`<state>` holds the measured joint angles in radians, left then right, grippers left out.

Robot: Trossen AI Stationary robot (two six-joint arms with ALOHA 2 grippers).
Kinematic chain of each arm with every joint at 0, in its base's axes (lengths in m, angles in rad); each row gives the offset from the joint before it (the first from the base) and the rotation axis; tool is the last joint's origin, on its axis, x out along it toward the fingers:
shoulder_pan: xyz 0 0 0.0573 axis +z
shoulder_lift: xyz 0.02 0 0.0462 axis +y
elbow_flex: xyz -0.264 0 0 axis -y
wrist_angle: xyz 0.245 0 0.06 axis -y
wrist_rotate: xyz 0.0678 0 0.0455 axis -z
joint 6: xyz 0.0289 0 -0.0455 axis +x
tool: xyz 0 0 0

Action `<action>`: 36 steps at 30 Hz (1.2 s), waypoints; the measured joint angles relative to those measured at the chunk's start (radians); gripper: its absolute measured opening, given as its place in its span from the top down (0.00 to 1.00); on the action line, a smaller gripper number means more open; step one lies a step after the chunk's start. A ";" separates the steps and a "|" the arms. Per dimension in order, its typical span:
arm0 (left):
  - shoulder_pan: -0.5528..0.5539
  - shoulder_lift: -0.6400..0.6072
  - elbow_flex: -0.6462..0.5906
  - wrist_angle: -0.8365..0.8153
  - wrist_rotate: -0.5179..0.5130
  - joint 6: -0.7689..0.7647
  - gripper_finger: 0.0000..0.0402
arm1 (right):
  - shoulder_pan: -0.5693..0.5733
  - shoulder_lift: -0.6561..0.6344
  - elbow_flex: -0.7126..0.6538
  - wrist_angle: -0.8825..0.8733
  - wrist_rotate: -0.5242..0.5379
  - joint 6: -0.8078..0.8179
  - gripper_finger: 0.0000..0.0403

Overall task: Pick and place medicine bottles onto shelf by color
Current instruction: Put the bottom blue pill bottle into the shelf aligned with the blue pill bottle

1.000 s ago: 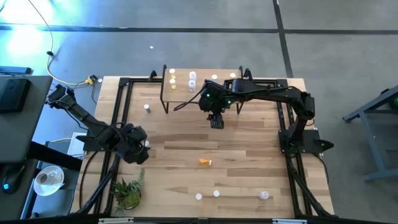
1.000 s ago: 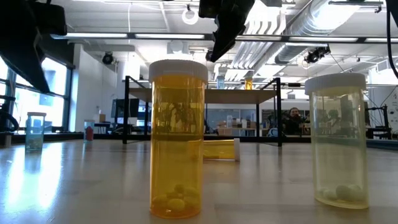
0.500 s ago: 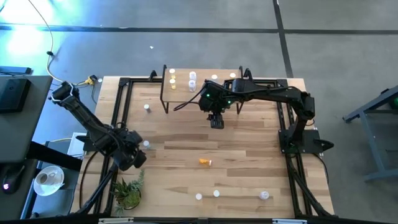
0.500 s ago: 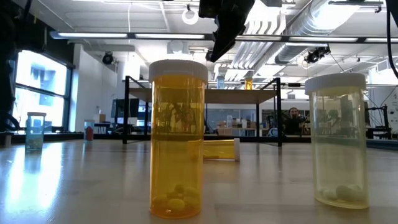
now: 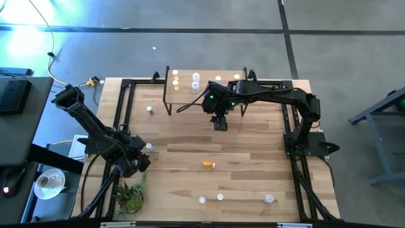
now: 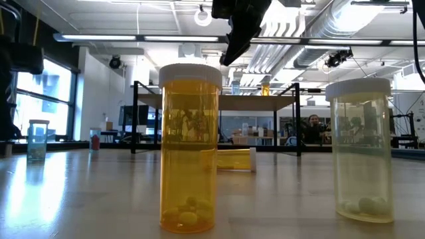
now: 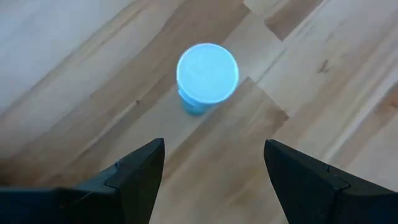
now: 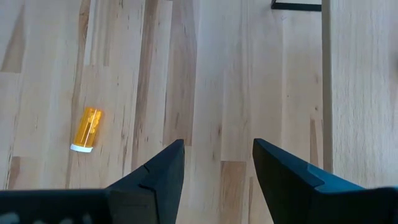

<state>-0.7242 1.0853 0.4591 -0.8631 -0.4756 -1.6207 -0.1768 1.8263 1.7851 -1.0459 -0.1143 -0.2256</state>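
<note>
The left gripper (image 7: pixel 211 165) hangs above a small blue bottle (image 7: pixel 205 76) that stands upright on the table (image 5: pixel 253 145) near its left edge. Its fingers (image 7: pixel 134 171) are spread wide, hold nothing and do not touch the bottle. The right gripper (image 8: pixel 214 162) is in the air just in front of the shelf (image 5: pixel 205 85), also with fingers apart and empty. On the shelf stand several bottles, probably two yellow and some white; they are too small to tell for sure. An orange bottle (image 5: pixel 209 165) lies on its side in the middle of the table. Near the front edge stand three more bottles.
</note>
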 joint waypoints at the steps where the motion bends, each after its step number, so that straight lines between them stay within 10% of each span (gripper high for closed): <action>1: -0.002 0.015 0.000 0.000 -0.007 0.000 0.34 | 0.000 0.000 0.000 -0.001 0.000 0.000 0.55; 29: -0.004 0.300 0.000 0.135 -0.160 -0.026 0.34 | 0.000 0.000 0.000 0.011 0.000 -0.003 0.55; 36: -0.004 0.308 0.000 0.135 -0.164 -0.026 0.47 | 0.000 0.000 0.000 0.011 0.000 -0.003 0.55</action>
<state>-0.7284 1.3933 0.4591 -0.7277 -0.6392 -1.6470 -0.1772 1.8263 1.7851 -1.0348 -0.1143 -0.2291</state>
